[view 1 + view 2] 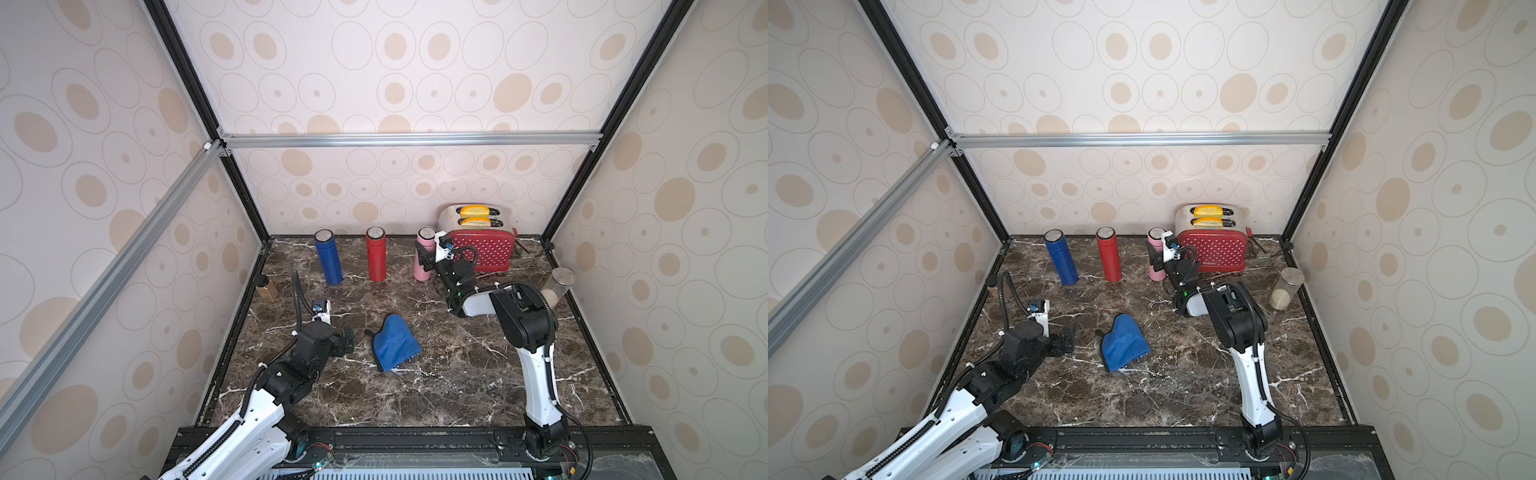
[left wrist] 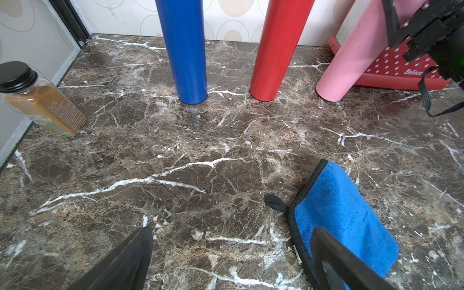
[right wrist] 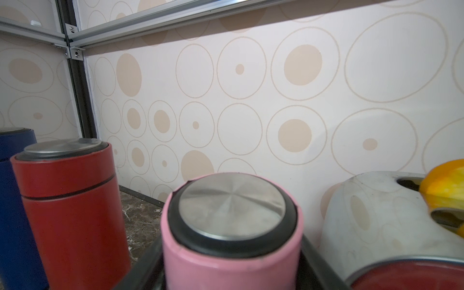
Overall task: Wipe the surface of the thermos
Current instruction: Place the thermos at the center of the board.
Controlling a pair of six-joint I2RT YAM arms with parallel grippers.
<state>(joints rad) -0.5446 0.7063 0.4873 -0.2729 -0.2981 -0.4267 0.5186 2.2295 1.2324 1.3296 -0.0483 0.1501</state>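
1. The step in hand looks like securing the thermos before any wiping. The right claw (image 1: 425,254) has a jaw on each side of the pink thermos (image 1: 420,271), high on the body just under the lid. In the right wrist view both jaws look pressed against the pink wall, so I judge it clamped on the thermos.
2. The left claw (image 2: 232,231) stands wide apart and empty, low over the bench (image 1: 457,374). The blue cloth (image 2: 344,213) lies just beside it. One fingertip hangs over the cloth's black-edged border and the other over bare bench.
3. The pink thermos sits between the right claw's jaws and well apart from the left claw, beyond the cloth. The red thermos (image 1: 376,257) stands to one side of the right claw, and the toaster (image 1: 486,249) is close on the other side.
4. The pink thermos stands upright, its long axis vertical and its steel lid (image 3: 232,206) pointing up. In the left wrist view its base appears to rest on the bench, not lifted.
5. The next move probably belongs to the left claw. It needs to centre over the cloth, close on a fold, and carry it to the thermos. Strokes would best run up and down the vertical wall while the right claw steadies it.
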